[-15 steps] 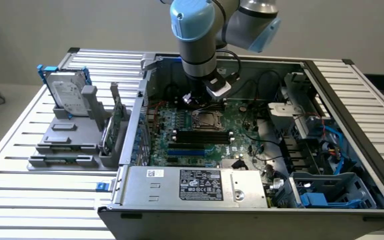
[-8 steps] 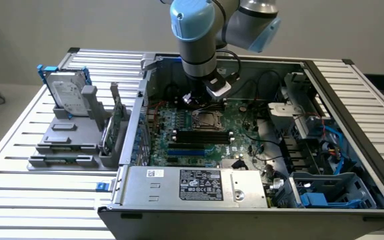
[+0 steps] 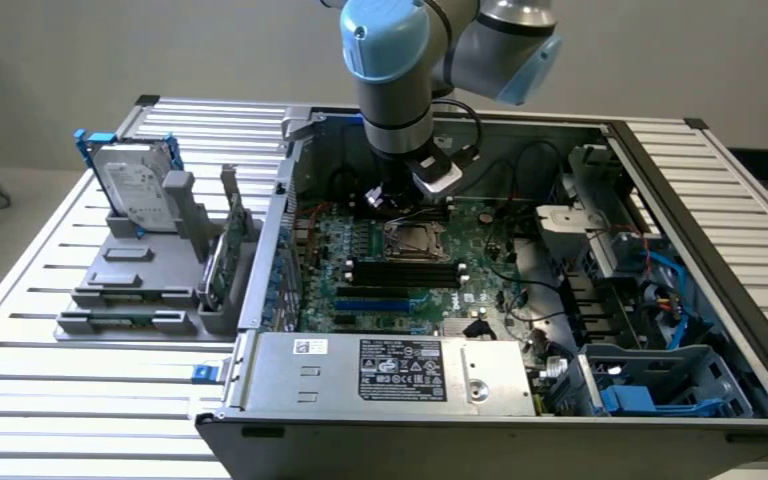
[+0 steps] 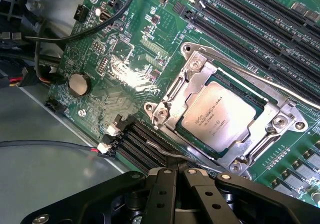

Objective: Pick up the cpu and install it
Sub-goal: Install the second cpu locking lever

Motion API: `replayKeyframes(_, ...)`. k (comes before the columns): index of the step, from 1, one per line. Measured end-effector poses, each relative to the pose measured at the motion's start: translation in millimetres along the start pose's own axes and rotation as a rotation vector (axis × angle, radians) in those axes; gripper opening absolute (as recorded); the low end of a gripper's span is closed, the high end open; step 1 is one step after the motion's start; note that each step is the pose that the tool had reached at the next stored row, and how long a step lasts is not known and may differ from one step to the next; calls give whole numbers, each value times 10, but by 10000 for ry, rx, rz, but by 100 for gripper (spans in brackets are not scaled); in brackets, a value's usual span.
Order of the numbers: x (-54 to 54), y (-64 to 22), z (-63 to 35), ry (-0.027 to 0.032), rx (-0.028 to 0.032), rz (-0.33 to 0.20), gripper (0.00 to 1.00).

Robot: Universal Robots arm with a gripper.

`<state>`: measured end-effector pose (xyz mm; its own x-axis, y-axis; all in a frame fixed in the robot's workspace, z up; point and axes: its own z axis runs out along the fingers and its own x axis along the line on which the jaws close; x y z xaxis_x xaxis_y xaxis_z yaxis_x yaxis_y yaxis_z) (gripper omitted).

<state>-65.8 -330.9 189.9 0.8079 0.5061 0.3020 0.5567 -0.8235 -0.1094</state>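
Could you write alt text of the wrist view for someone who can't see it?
A silver cpu lies in the metal-framed socket on a green motherboard. The robot's shut black pincer sits beside the socket, holding nothing.

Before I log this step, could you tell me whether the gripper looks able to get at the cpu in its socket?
Probably yes: the gripper hangs close beside the socket, and the cpu lies uncovered inside the metal frame, nothing above it.

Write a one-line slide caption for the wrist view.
The cpu sits in its metal-framed socket on the green motherboard, with the shut gripper empty just beside it.
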Motion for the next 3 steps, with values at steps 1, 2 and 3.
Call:
replayKeyframes(1,0,0,0,0,0,0,11)
replayKeyframes(2,0,0,0,0,0,0,11)
replayKeyframes(3,0,0,0,0,0,0,11)
